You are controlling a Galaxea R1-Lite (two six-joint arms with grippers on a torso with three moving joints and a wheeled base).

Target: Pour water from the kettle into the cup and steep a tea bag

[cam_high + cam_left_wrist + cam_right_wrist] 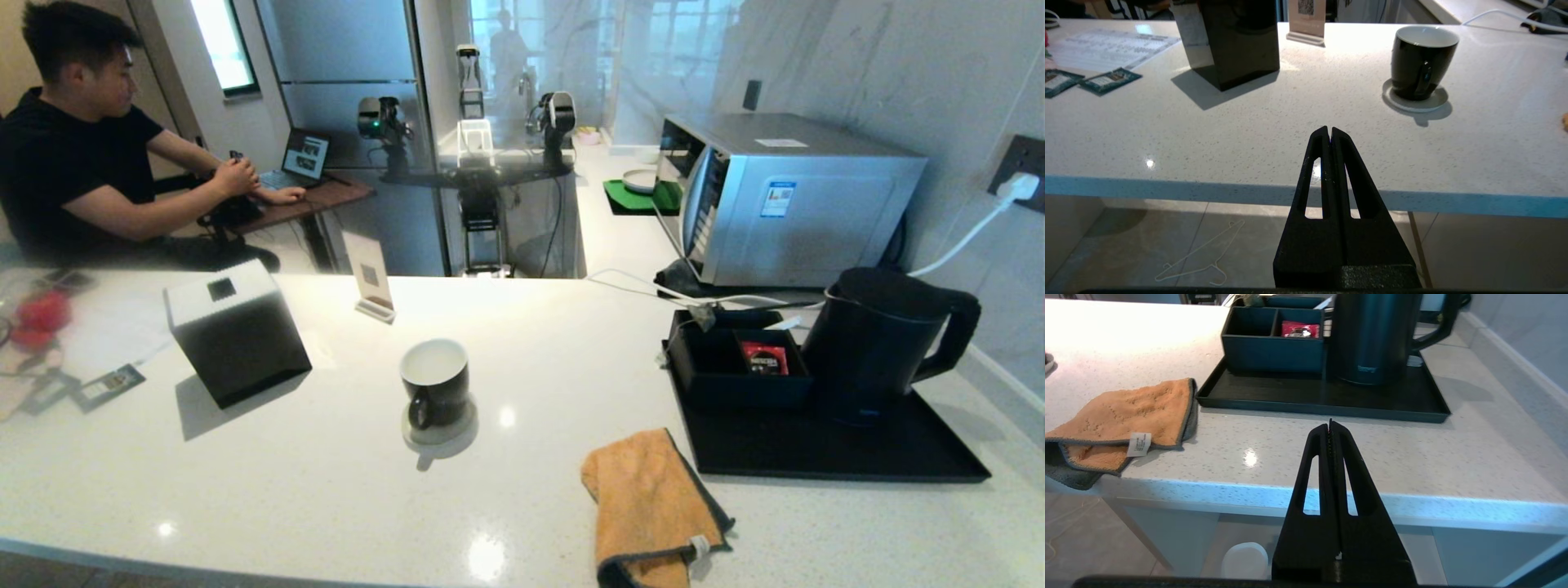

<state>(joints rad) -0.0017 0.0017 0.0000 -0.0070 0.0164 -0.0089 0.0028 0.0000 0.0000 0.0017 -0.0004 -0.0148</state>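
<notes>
The black kettle (886, 343) (1374, 337) stands upright on a black tray (824, 457) (1327, 400) at the right of the white counter, handle to the right. A glossy black cup (435, 384) (1421, 61) with a white inside sits on a round grey coaster (1414, 104) near the counter's middle. No water and no tea bag show. My left gripper (1329, 130) is shut and empty just over the counter's near edge, short of the cup. My right gripper (1329, 424) is shut and empty near the same edge, in front of the tray. Neither arm shows in the head view.
A black compartment box (735, 363) with a red packet (764, 358) sits on the tray. An orange cloth (649, 510) lies at the front. A black cube tissue box (237, 331), card stand (369, 278), green sachets (1106, 79), microwave (784, 192); a person (73, 139) sits at the far left.
</notes>
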